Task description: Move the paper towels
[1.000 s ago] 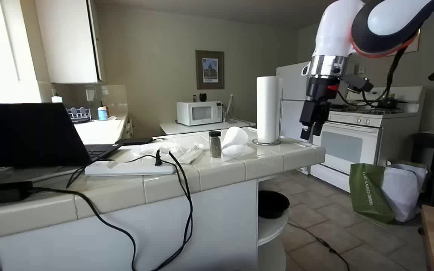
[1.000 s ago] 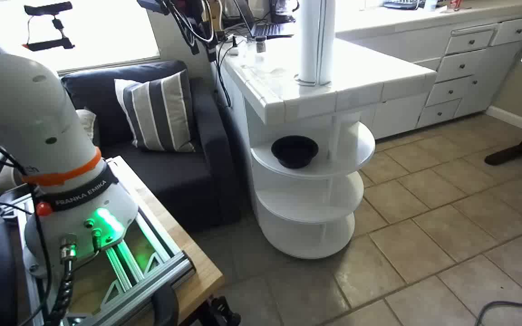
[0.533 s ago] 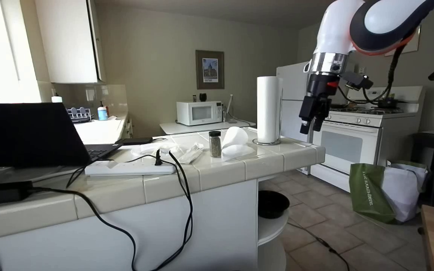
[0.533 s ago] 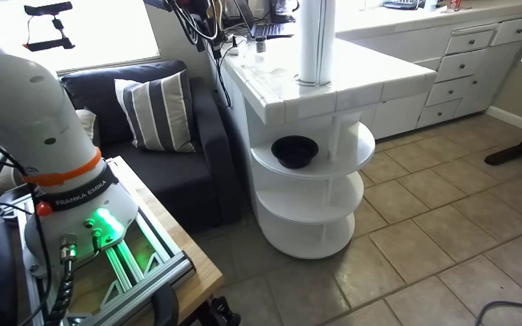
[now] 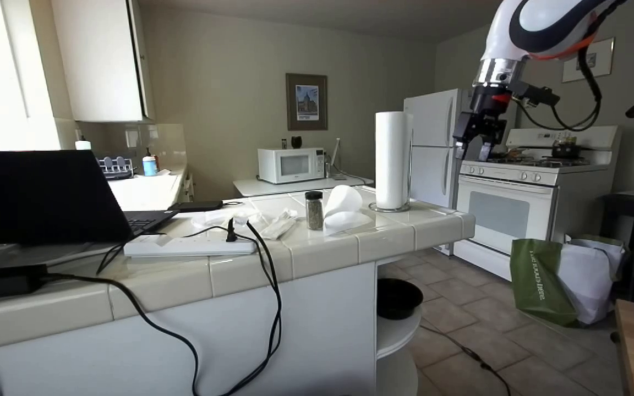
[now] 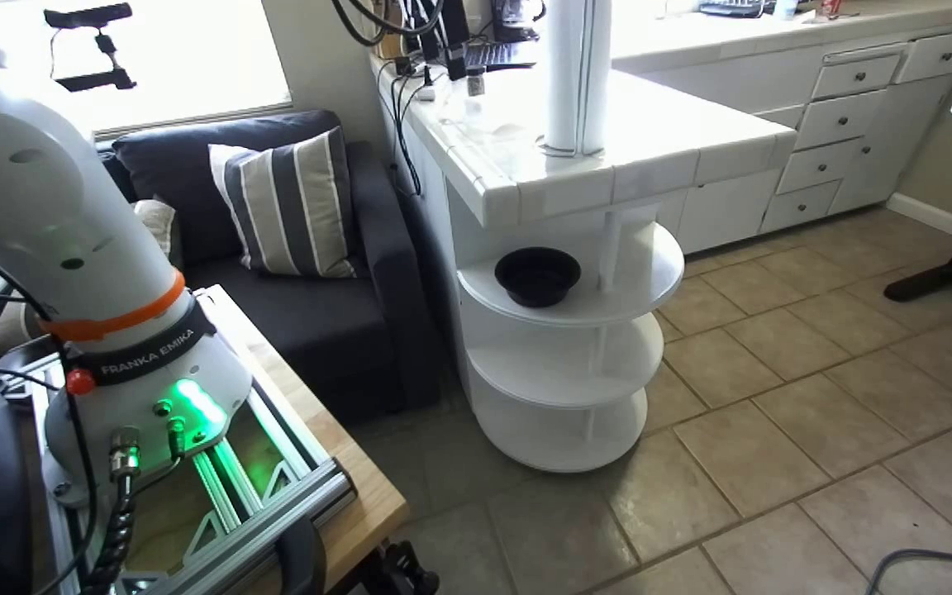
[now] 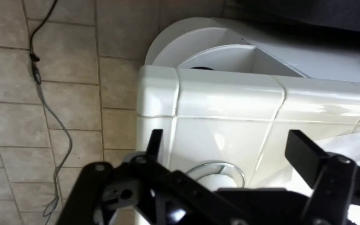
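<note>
Paper towel roll (image 5: 392, 159): upright in a wire holder (image 5: 389, 210), close to the right end of the tiled desk (image 5: 383, 242) in an exterior view; ungrasped.

Hand (image 5: 473, 149): released, fingers (image 7: 303, 154) spread wide, nothing held; hangs right of the roll in that view, apart from it.

Step, as judged: lining up for the grasp. Handling: bring the fingers level with the roll's upper half, straddle it centrally, squeeze softly, since paper likely dents and slips; mind the holder's wire side. Lift straight; roll and holder may part or tip.

Edges: desk corner near the holder, left of it in the wrist view, tiled floor (image 7: 77, 106) below; a fall there is the chief risk. Black bowl (image 6: 537, 275) on the rounded shelf (image 6: 625, 285) underneath.

Room: open white tiles (image 6: 683, 116) right of the roll in an exterior view; probably the best set-down. Tighter side, towards the laptop (image 5: 42, 198): curled white paper (image 5: 344, 201) just beside the holder, then spice jar (image 5: 314, 212), then power strip (image 5: 190, 247).
</note>
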Controlling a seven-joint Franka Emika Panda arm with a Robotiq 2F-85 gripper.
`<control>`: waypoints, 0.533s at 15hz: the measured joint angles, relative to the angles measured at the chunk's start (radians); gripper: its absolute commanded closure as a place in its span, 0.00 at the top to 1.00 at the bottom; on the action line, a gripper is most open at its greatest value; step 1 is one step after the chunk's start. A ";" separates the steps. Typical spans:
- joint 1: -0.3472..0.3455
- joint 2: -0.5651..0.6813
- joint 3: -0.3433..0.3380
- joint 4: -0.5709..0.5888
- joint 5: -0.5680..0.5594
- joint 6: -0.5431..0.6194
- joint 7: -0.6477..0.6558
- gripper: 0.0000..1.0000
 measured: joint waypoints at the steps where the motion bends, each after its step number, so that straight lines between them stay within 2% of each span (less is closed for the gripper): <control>1: -0.005 0.006 -0.025 0.030 -0.016 -0.018 -0.065 1.00; 4: 0.002 0.051 -0.082 0.148 -0.036 -0.087 -0.257 1.00; 8: 0.040 0.172 -0.140 0.321 -0.028 -0.168 -0.487 1.00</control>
